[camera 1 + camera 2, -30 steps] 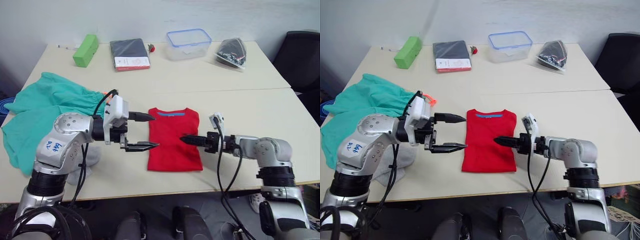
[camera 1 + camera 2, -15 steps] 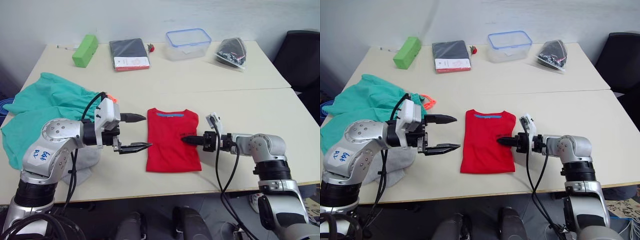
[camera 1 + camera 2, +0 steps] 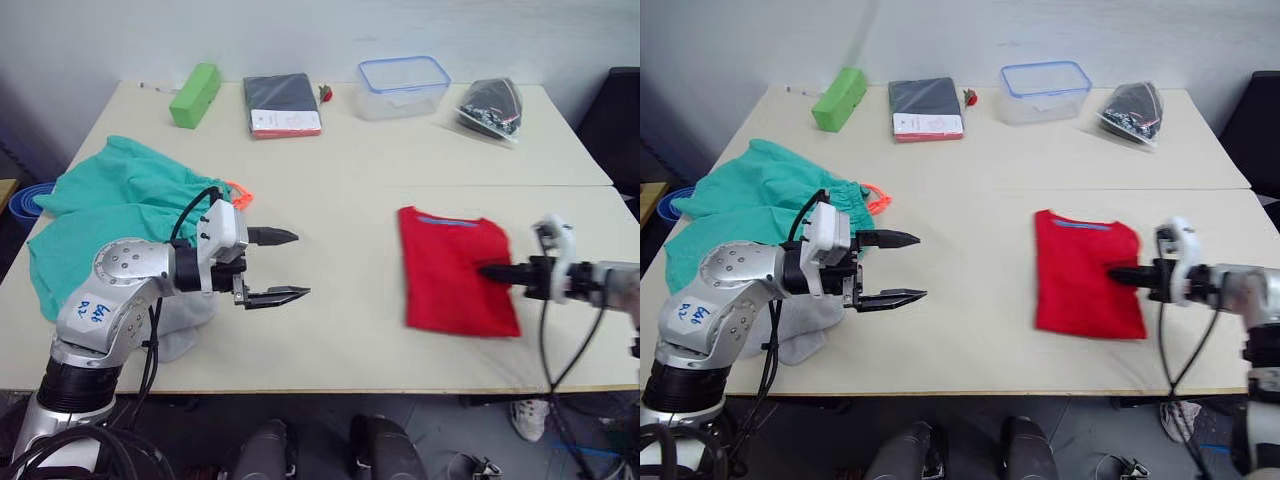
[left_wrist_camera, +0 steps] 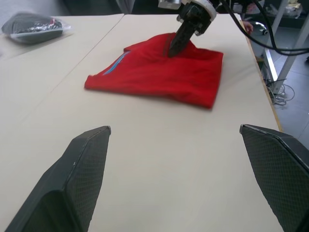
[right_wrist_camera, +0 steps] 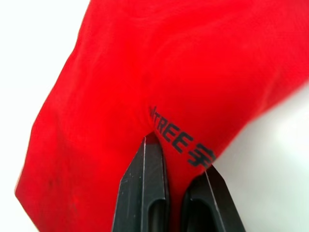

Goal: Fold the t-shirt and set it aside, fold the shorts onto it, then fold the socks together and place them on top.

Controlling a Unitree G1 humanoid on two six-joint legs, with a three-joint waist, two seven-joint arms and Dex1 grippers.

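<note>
Both head eyes look down over the table (image 3: 340, 190); wrist cameras sit low, sharing the t-shirt (image 4: 159, 72).

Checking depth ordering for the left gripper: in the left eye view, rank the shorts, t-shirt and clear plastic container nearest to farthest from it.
1. shorts, just beside the left gripper on the robot's left
2. t-shirt, across the table to its right
3. clear plastic container, at the far edge

You are looking at a lab or office test room: two plain cream tables (image 3: 350, 180) pushed together against a bare white wall (image 3: 300, 35). Along the far edge sit a green box (image 3: 195, 81), a dark folder (image 3: 282, 104) and a clear plastic tub (image 3: 404, 87). A black office chair (image 3: 617, 120) stands off the far right corner.
</note>
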